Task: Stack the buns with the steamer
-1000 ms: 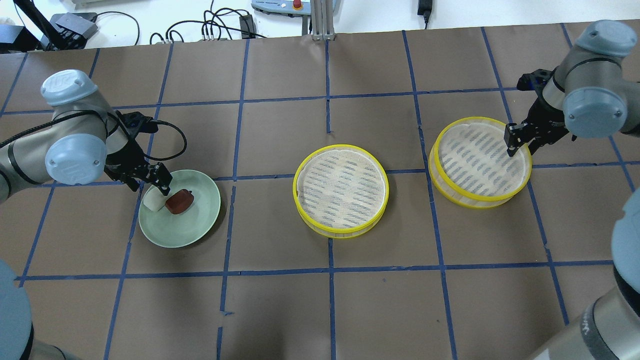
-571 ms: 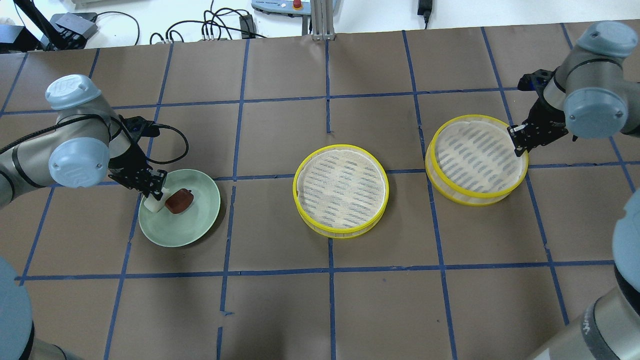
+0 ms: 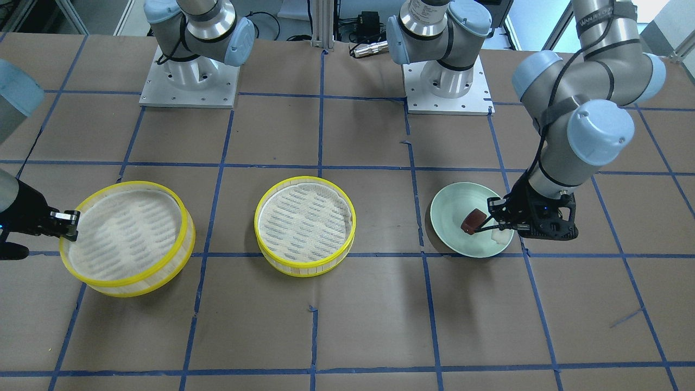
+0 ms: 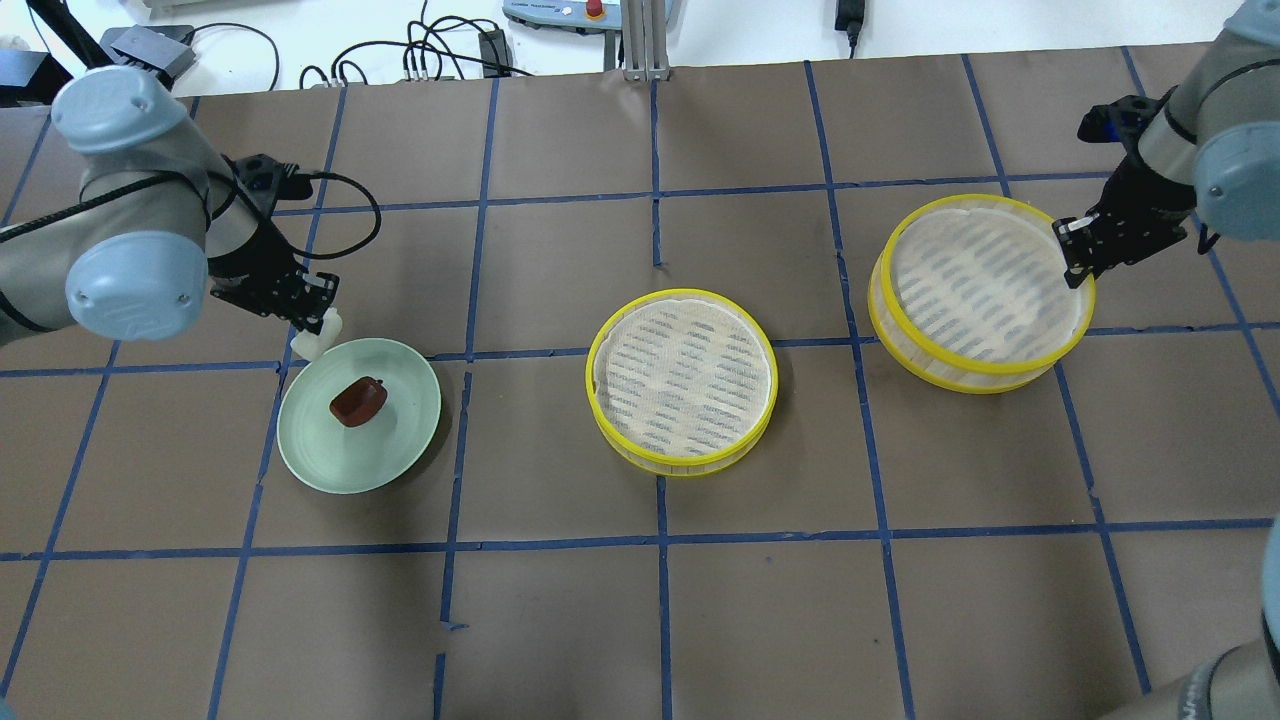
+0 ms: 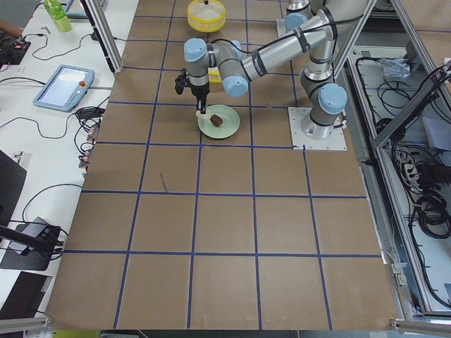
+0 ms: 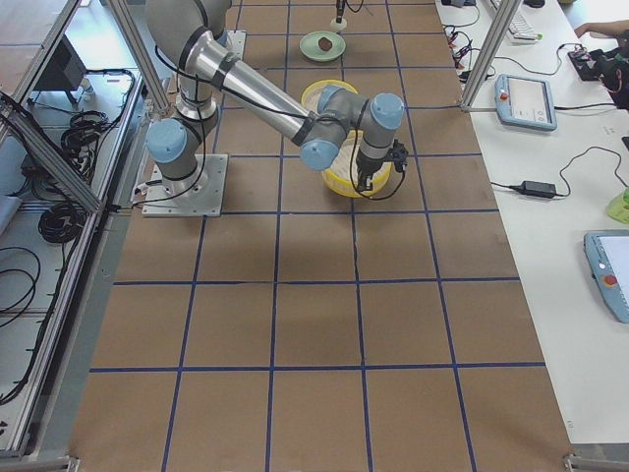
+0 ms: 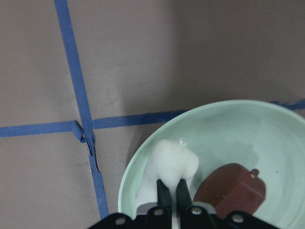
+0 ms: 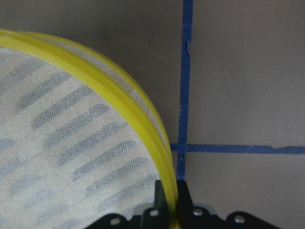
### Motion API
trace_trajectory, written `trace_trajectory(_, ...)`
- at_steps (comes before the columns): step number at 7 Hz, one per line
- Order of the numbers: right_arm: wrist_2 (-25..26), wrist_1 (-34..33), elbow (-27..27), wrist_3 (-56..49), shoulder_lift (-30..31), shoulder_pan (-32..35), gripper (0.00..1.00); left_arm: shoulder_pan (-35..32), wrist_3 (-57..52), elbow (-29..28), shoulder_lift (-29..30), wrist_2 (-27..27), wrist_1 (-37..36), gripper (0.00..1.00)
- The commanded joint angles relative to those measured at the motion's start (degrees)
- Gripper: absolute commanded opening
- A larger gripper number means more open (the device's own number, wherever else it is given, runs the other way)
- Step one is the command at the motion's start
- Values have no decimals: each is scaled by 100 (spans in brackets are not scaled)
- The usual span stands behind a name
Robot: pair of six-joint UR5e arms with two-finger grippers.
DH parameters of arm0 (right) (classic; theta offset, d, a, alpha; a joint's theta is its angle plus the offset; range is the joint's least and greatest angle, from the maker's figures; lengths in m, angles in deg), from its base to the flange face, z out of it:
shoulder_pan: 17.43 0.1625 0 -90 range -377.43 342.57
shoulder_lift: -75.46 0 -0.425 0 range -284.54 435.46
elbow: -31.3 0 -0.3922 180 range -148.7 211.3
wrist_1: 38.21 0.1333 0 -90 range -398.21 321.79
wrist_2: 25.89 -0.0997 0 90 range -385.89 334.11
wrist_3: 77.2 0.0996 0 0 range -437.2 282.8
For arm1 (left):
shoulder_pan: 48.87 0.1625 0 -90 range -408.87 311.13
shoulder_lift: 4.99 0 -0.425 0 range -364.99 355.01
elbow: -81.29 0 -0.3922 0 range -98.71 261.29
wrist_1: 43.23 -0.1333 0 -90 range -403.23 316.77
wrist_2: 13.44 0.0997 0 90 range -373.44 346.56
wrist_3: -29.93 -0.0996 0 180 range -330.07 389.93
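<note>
My left gripper (image 4: 318, 318) is shut on the white bun (image 4: 318, 337) and holds it just above the far left rim of the pale green plate (image 4: 330, 470). The wrist view shows the white bun (image 7: 171, 162) pinched between the fingers. The red-brown bun (image 4: 358, 400) lies on the plate, and it also shows in the front view (image 3: 471, 221). My right gripper (image 4: 1073, 262) is shut on the yellow rim of the right steamer basket (image 4: 905, 340) and holds it off the table. A second steamer basket (image 4: 690, 468) sits at the table's middle.
Brown paper with a blue tape grid covers the table. Cables and boxes lie beyond its far edge (image 4: 440, 50). The two arm bases (image 3: 187, 81) stand at the robot's side.
My left gripper has lifted the white bun off the plate, away from the red-brown bun. My right gripper has raised the right steamer basket by its rim.
</note>
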Motion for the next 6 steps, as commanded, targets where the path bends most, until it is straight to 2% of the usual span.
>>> trace_trajectory(1,7,879,303,7,511,39,8,-1046,1716,-380,-133,-611,268,2)
trace_trajectory(2,-2,891,260,51,565,66,8,-1634,2388,-398,51,-937,-403,3)
trace_trajectory(3,-10,882,234,77,557,170,8,-2197,3204,-398,340,-966,-888,4)
trace_trajectory(4,-19,882,216,86,557,189,8,-2812,4152,-398,682,-1106,-1363,14)
trace_trajectory(5,-37,873,173,104,565,233,8,-3183,4892,-398,920,-1090,-1916,49)
trace_trajectory(6,-46,812,146,269,557,503,8,-3231,5091,-398,949,-1072,-1947,84)
